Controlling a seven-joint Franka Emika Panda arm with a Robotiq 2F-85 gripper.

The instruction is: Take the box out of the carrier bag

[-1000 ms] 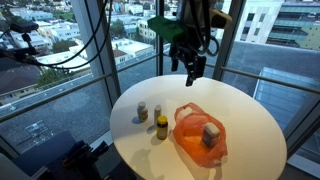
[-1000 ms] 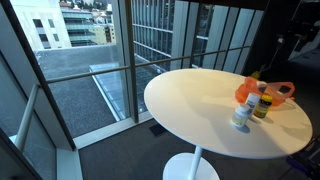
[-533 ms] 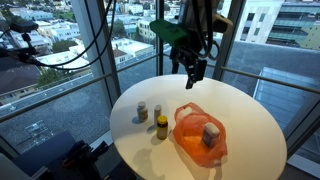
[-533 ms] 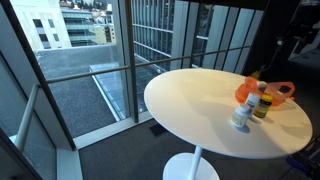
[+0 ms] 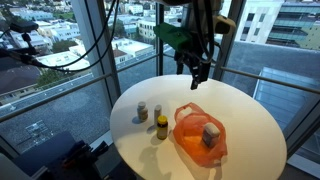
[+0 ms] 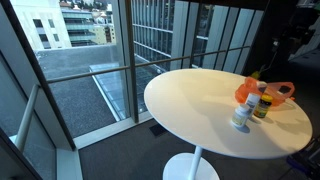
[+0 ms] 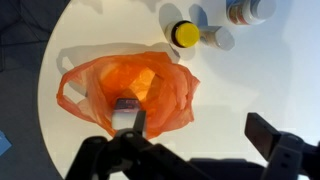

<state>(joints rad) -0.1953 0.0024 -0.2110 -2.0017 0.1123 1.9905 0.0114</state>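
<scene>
An orange carrier bag (image 5: 199,137) lies on the round white table (image 5: 245,110), with a box (image 5: 211,131) inside its open mouth. The bag also shows in an exterior view (image 6: 266,91). In the wrist view the bag (image 7: 100,85) lies below me and the box (image 7: 140,83) shows pale in the bag's open mouth. My gripper (image 5: 197,76) hangs high above the table, behind the bag, touching nothing. In the wrist view its jaws (image 7: 200,130) are spread wide and empty.
A yellow-capped bottle (image 5: 161,126) and two small bottles (image 5: 142,112) stand beside the bag; they also show in the wrist view (image 7: 185,34). Glass window walls and a railing stand close behind the table. The table edge is near the bag.
My gripper has sunk slightly and shifted a little to the right in the exterior view. The bag, box and bottles have not moved.
</scene>
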